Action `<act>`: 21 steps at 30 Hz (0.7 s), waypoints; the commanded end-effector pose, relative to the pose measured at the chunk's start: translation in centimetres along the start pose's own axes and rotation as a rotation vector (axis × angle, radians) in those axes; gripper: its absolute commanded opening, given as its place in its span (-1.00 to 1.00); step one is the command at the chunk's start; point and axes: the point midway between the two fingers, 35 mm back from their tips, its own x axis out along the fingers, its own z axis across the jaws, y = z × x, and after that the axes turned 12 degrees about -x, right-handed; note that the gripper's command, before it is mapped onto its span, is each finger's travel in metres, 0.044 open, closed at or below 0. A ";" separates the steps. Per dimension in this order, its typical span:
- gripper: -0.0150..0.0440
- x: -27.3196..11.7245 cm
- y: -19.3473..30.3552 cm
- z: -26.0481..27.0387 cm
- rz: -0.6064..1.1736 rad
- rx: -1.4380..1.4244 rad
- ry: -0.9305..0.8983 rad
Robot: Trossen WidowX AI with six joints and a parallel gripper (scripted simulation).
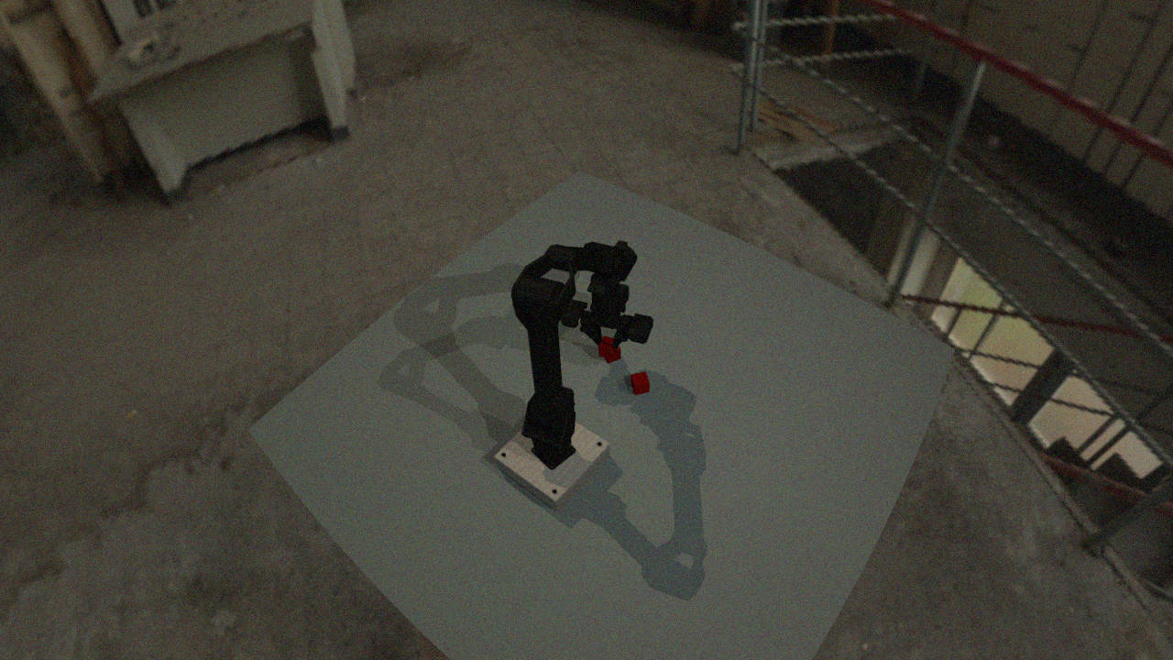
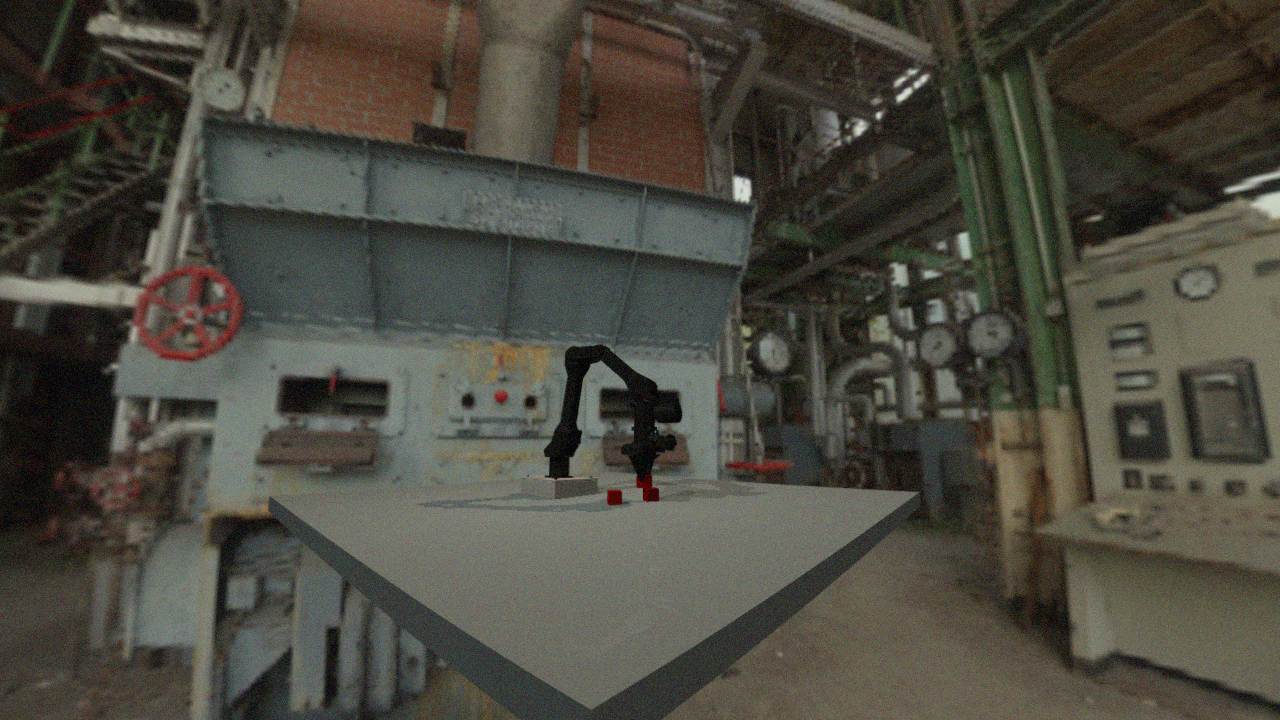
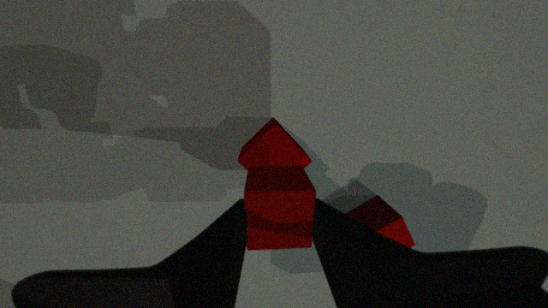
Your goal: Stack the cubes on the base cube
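My gripper (image 1: 608, 341) (image 2: 643, 475) (image 3: 277, 205) is shut on one red loose cube (image 2: 643, 482) (image 3: 279, 214), with a finger against each side. The held cube looks level and is low over the red base cube (image 1: 610, 356) (image 2: 651, 494) (image 3: 274, 150), overlapping it in the wrist view. Whether it touches the base cube's top cannot be told. The base cube is turned about 45 degrees to the held cube in the wrist view, and part of it is hidden. The other red loose cube (image 1: 641, 383) (image 2: 614, 497) (image 3: 398, 231) lies apart on the table, partly behind the right finger in the wrist view.
The grey table (image 1: 787, 410) (image 2: 572, 591) carries the cubes and the arm's pale mounting block (image 1: 537, 471) (image 2: 572, 487). Arm shadows fall across the table. The table's edges show in the top and exterior views, with railings beyond in the top view.
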 end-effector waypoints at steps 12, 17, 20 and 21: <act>0.20 -1.1 0.0 0.0 0.000 0.000 0.000; 0.20 -1.8 0.0 0.0 0.000 0.000 0.000; 0.20 -2.2 0.0 0.0 0.000 0.000 0.000; 0.20 -2.3 0.0 0.0 0.000 0.000 0.000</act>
